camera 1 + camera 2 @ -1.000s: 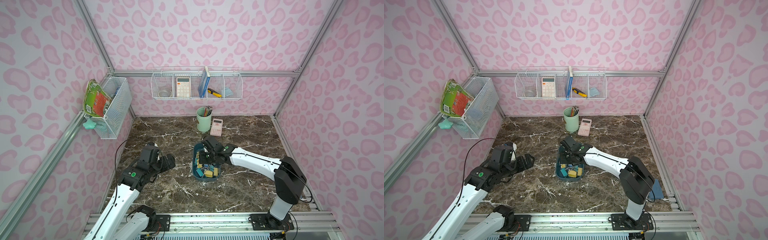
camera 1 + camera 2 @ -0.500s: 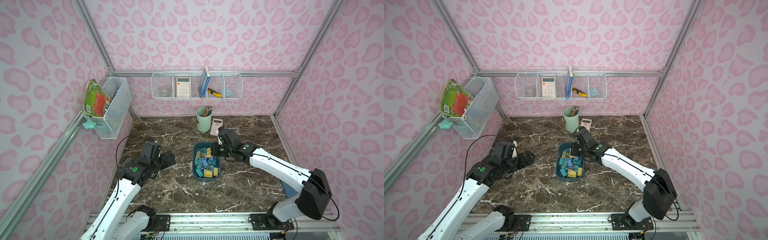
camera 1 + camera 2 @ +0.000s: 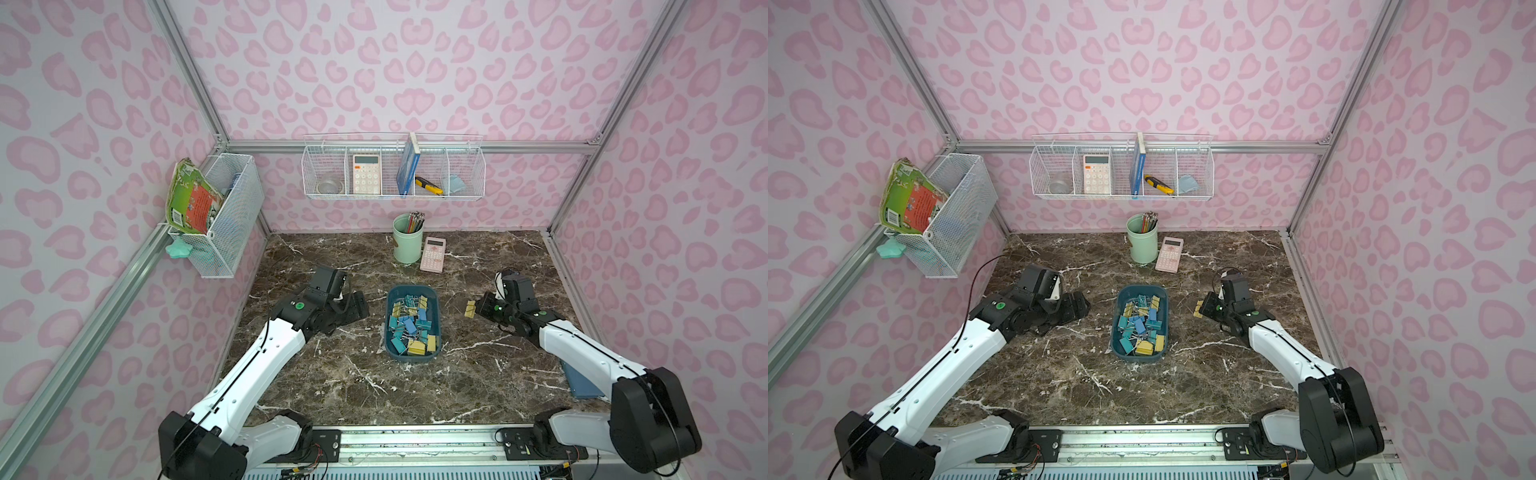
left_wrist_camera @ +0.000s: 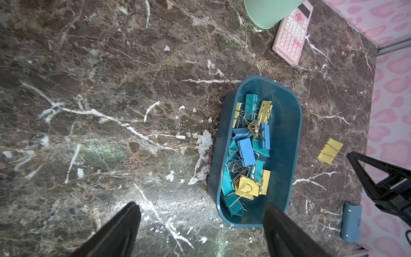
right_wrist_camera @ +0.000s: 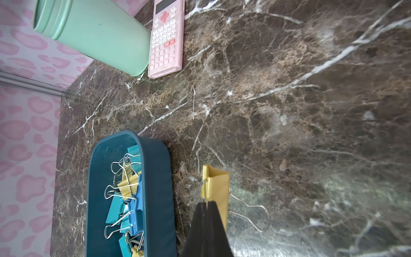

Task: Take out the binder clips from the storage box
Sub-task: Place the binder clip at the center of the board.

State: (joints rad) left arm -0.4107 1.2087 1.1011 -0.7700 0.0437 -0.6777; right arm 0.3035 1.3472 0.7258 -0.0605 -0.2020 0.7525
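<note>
A yellow clip [image 5: 216,184], pinched in the closed right gripper [image 5: 206,203], is held just beside the storage box [image 3: 434,299], presumably for release; other binder clips [image 3: 411,324] lie inside it. The left gripper [image 4: 201,203] is spread wide, empty, on the box's opposite side.

One storage box [image 3: 412,288] sits mid-table. The binder clips [image 3: 411,328] inside are tangled: roughly fifteen in yellow, blue and teal, too heaped to count exactly. One yellow binder clip [image 3: 470,309] is outside, to its right. There are two calculators: a pink calculator [image 3: 433,254] on the far table and a white calculator [image 3: 366,174] in the far basket [image 3: 392,196]. A second basket, the left basket [image 3: 235,216], makes two. There is one mint cup [image 3: 405,243] and one blue case [image 3: 582,382], near right.
</note>
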